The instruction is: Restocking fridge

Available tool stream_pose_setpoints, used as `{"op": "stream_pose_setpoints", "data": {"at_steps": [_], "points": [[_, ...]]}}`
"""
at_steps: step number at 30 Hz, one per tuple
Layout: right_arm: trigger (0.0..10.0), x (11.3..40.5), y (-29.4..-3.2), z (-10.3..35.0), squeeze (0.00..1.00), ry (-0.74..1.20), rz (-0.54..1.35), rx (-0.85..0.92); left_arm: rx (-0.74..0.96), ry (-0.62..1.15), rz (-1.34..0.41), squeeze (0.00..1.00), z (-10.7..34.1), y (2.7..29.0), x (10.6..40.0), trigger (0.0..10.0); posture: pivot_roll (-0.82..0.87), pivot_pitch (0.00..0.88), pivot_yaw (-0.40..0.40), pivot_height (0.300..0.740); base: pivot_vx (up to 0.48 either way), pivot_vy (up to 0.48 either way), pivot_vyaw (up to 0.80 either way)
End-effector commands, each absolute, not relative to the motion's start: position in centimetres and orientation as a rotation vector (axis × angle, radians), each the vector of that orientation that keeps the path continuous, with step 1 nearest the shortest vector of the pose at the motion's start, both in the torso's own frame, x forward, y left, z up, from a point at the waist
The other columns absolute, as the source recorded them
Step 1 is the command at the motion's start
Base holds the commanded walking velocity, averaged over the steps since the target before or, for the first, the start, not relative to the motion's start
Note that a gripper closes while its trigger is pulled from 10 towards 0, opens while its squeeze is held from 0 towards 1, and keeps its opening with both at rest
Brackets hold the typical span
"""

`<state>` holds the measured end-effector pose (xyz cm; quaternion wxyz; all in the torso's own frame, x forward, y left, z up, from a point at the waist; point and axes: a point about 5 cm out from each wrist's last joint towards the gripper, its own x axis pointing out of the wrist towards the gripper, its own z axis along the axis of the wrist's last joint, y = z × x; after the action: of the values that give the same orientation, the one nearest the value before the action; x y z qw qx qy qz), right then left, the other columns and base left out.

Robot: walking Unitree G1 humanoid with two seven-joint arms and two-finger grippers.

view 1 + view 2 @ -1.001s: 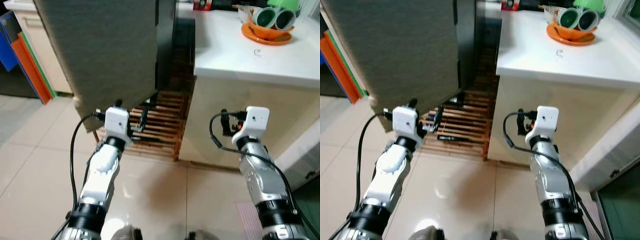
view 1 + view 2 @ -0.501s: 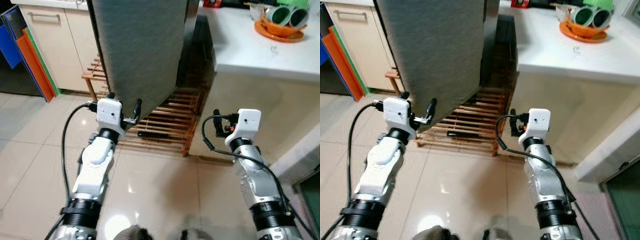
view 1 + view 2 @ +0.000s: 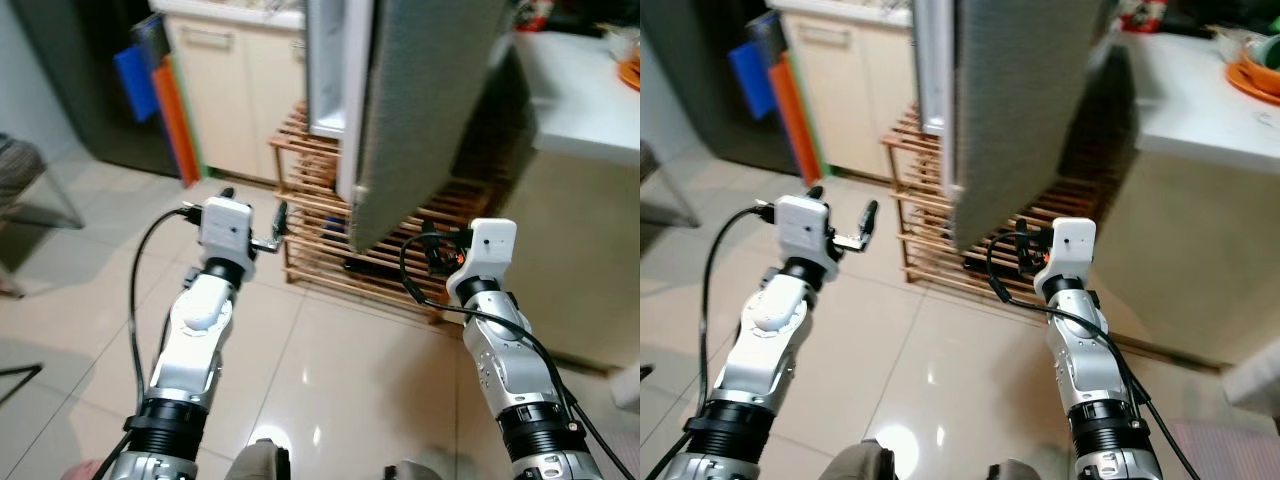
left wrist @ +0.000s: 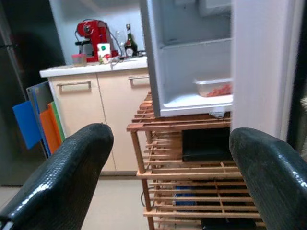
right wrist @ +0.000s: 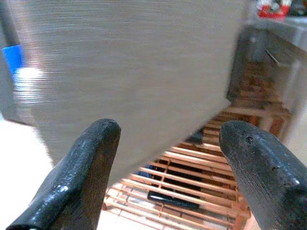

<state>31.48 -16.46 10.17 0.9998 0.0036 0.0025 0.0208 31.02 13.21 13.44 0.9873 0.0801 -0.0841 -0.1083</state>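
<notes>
The fridge stands on a wooden slatted rack (image 3: 318, 190). Its grey door (image 3: 420, 100) hangs open, and the white inside (image 4: 192, 57) shows a shelf with a clear container of red food (image 4: 214, 89). My left gripper (image 4: 170, 139) is open and holds nothing. It is held out left of the door's lower corner, apart from it, pointing at the fridge's inside. My right gripper (image 5: 165, 129) is also open and holds nothing. It sits low under the door's lower edge and faces the grey panel.
Blue and orange boards (image 3: 160, 95) lean against a beige cabinet (image 3: 235, 80) at the left. A counter with a red coffee machine (image 4: 91, 40) lies behind. A white worktop (image 3: 585, 100) with an orange bowl (image 3: 1255, 80) stands at the right. Glossy tiled floor (image 3: 330, 370) lies below.
The whole view has swung, so the camera moved. The door now sits further right with the fridge's white inside exposed. My left gripper, earlier at the door's lower edge, is now apart from it.
</notes>
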Motion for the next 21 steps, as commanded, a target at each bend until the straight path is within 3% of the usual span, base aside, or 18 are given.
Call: {"op": "stream_pose_setpoints", "data": {"at_steps": [1, 5, 21], "points": [[10.0, 31.71, -16.29, 10.88, 0.00, -0.030, 0.051, -0.007, 0.180, -0.166, -0.221, 0.00, 13.52, 12.91, 31.02, 10.0, -0.05, 0.000, -0.022, 0.693, 0.000, 0.000, 0.00], [10.0, 31.70, -16.24, 10.84, 0.00, -0.029, 0.053, -0.008, 0.138, -0.166, -0.240, 0.00, 13.48, 12.72, 30.93, 10.0, -0.06, 0.000, -0.023, 0.693, 0.000, 0.000, 0.00], [10.0, 32.50, -15.75, 11.33, 0.00, -0.046, 0.097, 0.006, 0.115, -0.158, -0.230, 0.00, 13.37, 12.76, 30.95, 10.0, -0.06, 0.000, -0.028, 0.693, 0.318, 0.360, 0.00]]}}
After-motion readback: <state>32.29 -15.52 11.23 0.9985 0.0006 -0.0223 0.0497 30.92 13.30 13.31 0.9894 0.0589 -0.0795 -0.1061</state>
